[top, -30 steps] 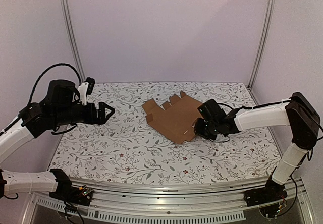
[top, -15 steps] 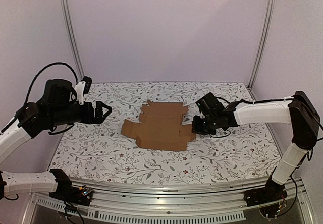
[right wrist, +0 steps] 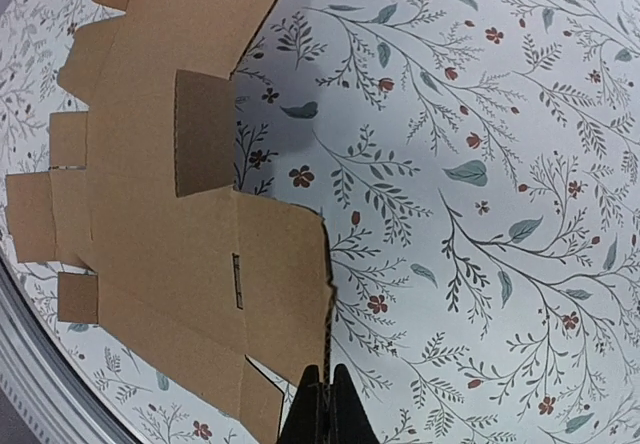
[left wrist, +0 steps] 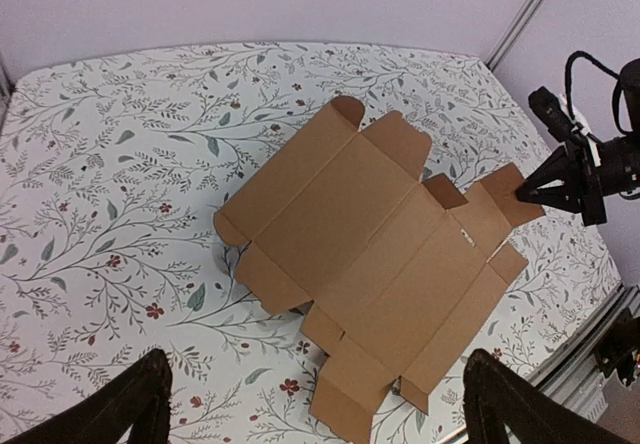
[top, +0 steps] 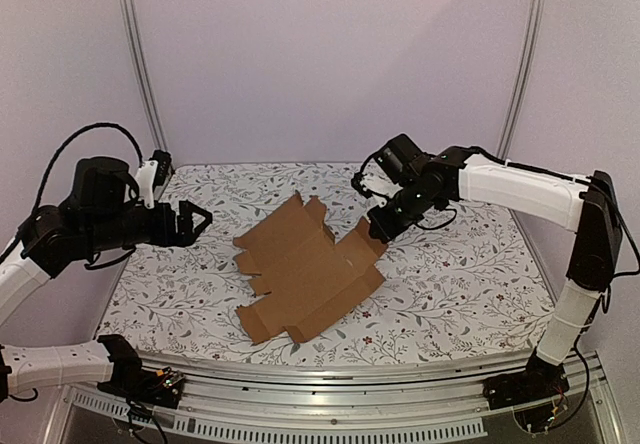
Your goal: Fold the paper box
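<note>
The paper box [top: 300,276] is a flat brown die-cut sheet with flaps, lying mid-table, with its right end raised off the cloth. My right gripper [top: 377,227] is shut on that raised flap's edge. In the right wrist view the black fingertips [right wrist: 315,396] pinch the thin edge of the paper box [right wrist: 170,234]. My left gripper [top: 196,222] hovers open to the left of the sheet, apart from it. The left wrist view looks down on the paper box [left wrist: 370,254] between the wide-apart left fingers [left wrist: 130,404], and the right gripper [left wrist: 545,186] shows holding the far flap.
The table [top: 450,284] wears a white floral cloth. A metal rail [top: 330,404] runs along the near edge. Lilac walls and two upright posts [top: 138,64] close in the back and sides.
My right gripper closed on the sheet's edge, then rose and swung back and to the left. The sheet turned and slid toward the front left. My left arm drew back slightly.
</note>
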Controlling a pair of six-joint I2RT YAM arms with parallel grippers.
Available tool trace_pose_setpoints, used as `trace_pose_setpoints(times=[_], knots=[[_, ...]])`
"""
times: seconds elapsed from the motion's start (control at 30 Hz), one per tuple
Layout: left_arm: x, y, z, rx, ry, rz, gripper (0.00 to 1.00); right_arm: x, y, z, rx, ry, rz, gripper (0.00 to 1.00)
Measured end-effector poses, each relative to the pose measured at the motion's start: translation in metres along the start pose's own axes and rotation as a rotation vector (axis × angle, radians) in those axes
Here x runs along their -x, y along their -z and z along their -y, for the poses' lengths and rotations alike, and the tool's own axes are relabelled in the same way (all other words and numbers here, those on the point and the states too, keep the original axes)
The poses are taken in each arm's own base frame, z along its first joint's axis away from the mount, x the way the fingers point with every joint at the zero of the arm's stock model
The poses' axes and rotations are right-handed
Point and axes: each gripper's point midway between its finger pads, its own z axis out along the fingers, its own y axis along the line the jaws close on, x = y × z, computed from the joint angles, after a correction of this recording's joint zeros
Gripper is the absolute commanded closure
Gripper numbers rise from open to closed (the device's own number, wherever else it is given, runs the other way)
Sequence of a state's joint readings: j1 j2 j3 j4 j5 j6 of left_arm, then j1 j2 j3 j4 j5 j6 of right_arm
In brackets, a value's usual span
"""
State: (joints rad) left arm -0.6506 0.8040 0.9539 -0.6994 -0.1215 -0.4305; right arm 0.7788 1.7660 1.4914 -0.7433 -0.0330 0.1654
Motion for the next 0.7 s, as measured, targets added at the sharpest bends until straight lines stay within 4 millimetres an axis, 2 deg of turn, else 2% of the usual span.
trace_pose_setpoints(times=[0.1,0.2,0.4,0.57,0.67,0.7], knots=[[0.000,0.003,0.000,-0.003,0.001,0.003,0.01,-0.007,-0.004,-0.003,0.020,0.127,-0.057,1.00],[-0.001,0.006,0.000,-0.007,0.001,0.003,0.00,-0.015,-0.008,0.003,-0.009,0.235,-0.115,1.00],[-0.004,0.007,-0.002,-0.002,0.000,-0.005,0.00,-0.001,-0.023,0.019,-0.096,0.393,-0.168,1.00],[-0.005,0.007,-0.003,0.003,-0.001,-0.011,0.00,-0.005,-0.043,0.031,-0.145,0.504,-0.237,1.00],[-0.005,0.007,-0.003,0.004,-0.001,-0.011,0.00,-0.005,-0.047,0.033,-0.154,0.542,-0.255,0.89],[-0.005,0.007,-0.003,0.004,-0.001,-0.012,0.00,-0.003,-0.047,0.033,-0.157,0.550,-0.253,0.83]])
